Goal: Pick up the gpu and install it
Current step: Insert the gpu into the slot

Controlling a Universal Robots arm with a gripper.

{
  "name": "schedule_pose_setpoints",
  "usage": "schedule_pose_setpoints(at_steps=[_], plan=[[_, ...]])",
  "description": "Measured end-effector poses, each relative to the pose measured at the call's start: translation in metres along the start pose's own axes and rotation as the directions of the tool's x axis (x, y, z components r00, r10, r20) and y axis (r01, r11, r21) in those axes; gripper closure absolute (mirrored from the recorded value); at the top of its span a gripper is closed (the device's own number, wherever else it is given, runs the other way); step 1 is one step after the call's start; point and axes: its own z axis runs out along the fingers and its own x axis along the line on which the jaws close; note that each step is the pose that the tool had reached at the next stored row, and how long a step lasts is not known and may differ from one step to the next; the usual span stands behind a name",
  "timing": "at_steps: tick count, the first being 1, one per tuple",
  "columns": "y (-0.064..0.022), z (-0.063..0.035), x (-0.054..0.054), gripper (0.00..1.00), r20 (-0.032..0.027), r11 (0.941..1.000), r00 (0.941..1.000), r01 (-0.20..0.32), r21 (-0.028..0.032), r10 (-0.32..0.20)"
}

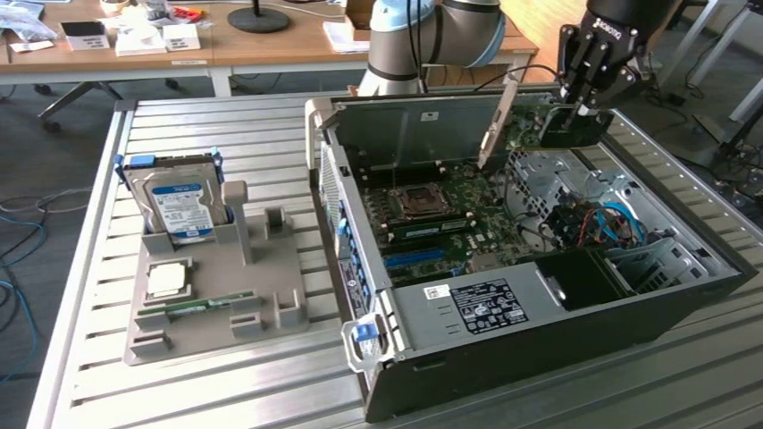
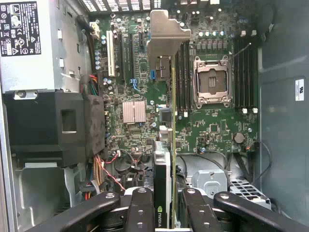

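The open computer case (image 1: pixel 524 357) lies on its side with its motherboard (image 2: pixel 212 125) facing up. Above that board the gripper (image 1: pixel 582 89) pinches the gpu (image 2: pixel 166 159) between 2 fingers (image 2: pixel 140 208), edge-down. The card's long axis runs parallel to the case's expansion slots (image 2: pixel 128 53), with its silver bracket (image 2: pixel 166 34) toward the case wall. It seems offset from the slots toward the CPU socket (image 2: pixel 210 79).

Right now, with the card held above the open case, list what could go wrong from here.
The gpu, clamped in the tool, hangs over the motherboard: it could miss its slot and strike the CPU socket. Its silver bracket may catch on the case. Nearby cables might snag.
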Motion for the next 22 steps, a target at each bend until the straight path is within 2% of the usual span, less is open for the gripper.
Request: schedule_pose_setpoints(at_steps=[13,19,22], plan=[[0.0002,0.0000,0.000,0.73,0.0000,1.0000,1.0000,0.000,0.0000,0.000],[0.0116,0.0005,0.001,0.73,0.0000,1.0000,1.0000,0.000,0.0007,0.000],[0.0188,0.0020,0.001,0.73,0.0005,1.0000,1.0000,0.000,0.0047,0.000]])
